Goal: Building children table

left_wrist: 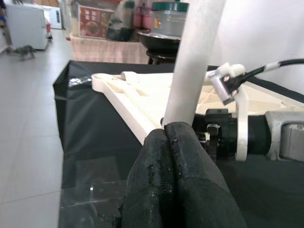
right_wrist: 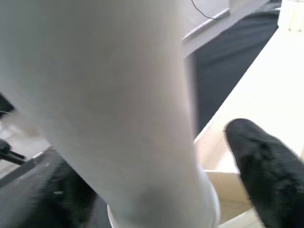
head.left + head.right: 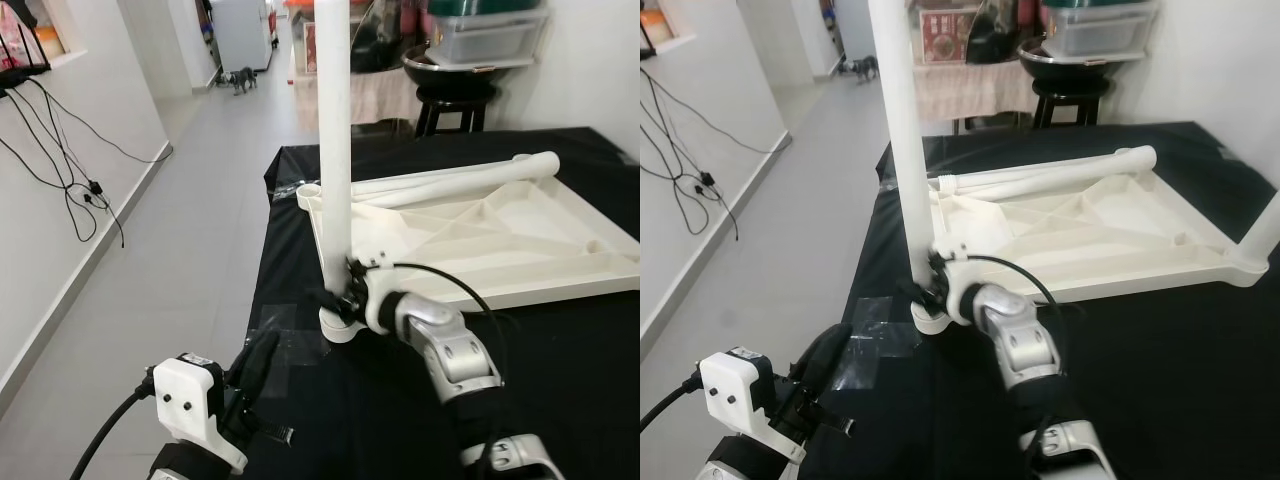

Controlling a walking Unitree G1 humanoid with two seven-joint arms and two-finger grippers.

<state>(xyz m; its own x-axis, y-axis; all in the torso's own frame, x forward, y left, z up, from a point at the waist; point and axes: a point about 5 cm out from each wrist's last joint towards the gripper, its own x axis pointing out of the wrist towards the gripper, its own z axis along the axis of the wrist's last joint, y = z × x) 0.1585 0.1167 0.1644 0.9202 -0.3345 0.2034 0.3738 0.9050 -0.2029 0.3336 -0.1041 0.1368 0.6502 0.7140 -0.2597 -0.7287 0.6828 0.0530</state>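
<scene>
An upside-down white plastic table top (image 3: 520,235) lies on a black cloth (image 3: 570,380). A white table leg (image 3: 334,150) stands upright in its near-left corner socket (image 3: 341,329). My right gripper (image 3: 338,298) is open around this leg just above the socket; in the right wrist view the leg (image 2: 118,109) sits between the black fingers (image 2: 266,175). A second leg (image 3: 450,182) lies along the top's far edge. A third leg (image 3: 1262,235) rises at the right corner. My left gripper (image 3: 262,355) hovers over the cloth's near-left part, shut and empty, short of the upright leg (image 1: 194,61).
The cloth's left edge drops to a grey tiled floor (image 3: 170,260). Black cables (image 3: 70,170) hang down the left wall. A black stool (image 3: 455,105) with a bowl and a storage box stands behind the table. A patch of clear tape (image 3: 285,335) lies on the cloth.
</scene>
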